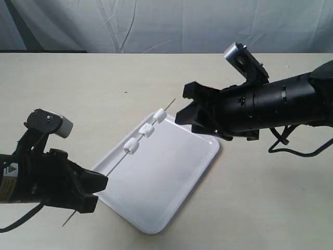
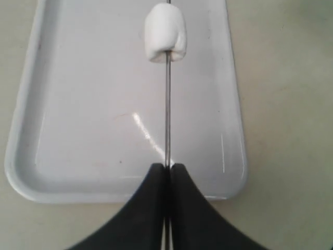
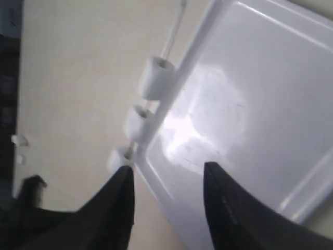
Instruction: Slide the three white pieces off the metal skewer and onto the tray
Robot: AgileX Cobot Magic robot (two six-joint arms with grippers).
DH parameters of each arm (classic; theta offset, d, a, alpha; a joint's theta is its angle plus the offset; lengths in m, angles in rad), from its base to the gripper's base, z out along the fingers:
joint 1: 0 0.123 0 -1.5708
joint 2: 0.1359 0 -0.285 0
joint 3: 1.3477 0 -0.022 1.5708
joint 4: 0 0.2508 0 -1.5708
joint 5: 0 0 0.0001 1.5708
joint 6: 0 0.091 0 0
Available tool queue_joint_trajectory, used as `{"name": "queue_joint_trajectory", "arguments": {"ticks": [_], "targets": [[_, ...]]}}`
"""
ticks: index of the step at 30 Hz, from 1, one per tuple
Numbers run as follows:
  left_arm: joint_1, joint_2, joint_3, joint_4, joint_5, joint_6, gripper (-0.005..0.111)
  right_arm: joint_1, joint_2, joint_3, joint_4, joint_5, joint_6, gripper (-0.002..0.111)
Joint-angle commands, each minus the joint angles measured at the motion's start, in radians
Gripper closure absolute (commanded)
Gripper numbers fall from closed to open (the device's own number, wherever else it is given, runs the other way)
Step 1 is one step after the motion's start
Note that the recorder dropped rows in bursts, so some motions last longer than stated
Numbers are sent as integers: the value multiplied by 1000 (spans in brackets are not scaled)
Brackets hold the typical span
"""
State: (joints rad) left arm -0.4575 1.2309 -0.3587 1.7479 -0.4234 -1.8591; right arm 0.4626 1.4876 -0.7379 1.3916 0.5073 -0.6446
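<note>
The white tray (image 1: 171, 177) lies slantwise in the middle of the table. Above its left rim the thin metal skewer (image 1: 112, 166) slants upward, and my left gripper (image 1: 99, 190) is shut on its lower end. Three white pieces (image 1: 160, 115) (image 1: 148, 130) (image 1: 131, 147) are threaded on its upper half. The left wrist view shows the skewer (image 2: 167, 114) running from the shut gripper (image 2: 167, 167) to the nearest piece (image 2: 165, 32), over the tray (image 2: 78, 104). My right gripper (image 1: 183, 103) stands open just beyond the skewer's tip. Its wrist view shows the pieces (image 3: 156, 78) (image 3: 138, 121) (image 3: 120, 158) ahead of the open gripper (image 3: 167, 174).
The beige table (image 1: 104, 88) surrounds the tray, with a pale cloth backdrop (image 1: 156, 26) behind it. A black cable (image 1: 291, 143) hangs below the right arm.
</note>
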Motion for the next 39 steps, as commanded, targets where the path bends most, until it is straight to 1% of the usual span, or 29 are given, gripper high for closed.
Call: {"name": "queue_joint_trajectory", "arguments": {"ticks": [1, 3, 9, 15, 21, 25, 32, 39], "targets": [[-3, -9, 30, -4, -19, -32, 107, 8, 21, 4, 231, 22, -172, 66], [-3, -9, 42, -4, -21, -37, 107, 20, 40, 4, 248, 24, -177, 66], [-3, -9, 54, -4, -51, -43, 107, 69, 103, 4, 353, 31, -279, 66], [-3, -13, 54, -4, -36, -45, 107, 77, 143, 4, 353, 15, -306, 66], [-3, -85, 54, -4, -23, -45, 107, 77, 170, 4, 353, -29, -316, 66], [-3, -127, 54, -4, -23, -50, 107, 77, 181, -1, 353, -12, -328, 66], [-3, -128, 59, -4, -35, -68, 107, 77, 181, -38, 353, 46, -350, 66], [-3, -128, 59, -4, -60, -68, 107, 77, 181, -62, 353, 41, -352, 66]]}}
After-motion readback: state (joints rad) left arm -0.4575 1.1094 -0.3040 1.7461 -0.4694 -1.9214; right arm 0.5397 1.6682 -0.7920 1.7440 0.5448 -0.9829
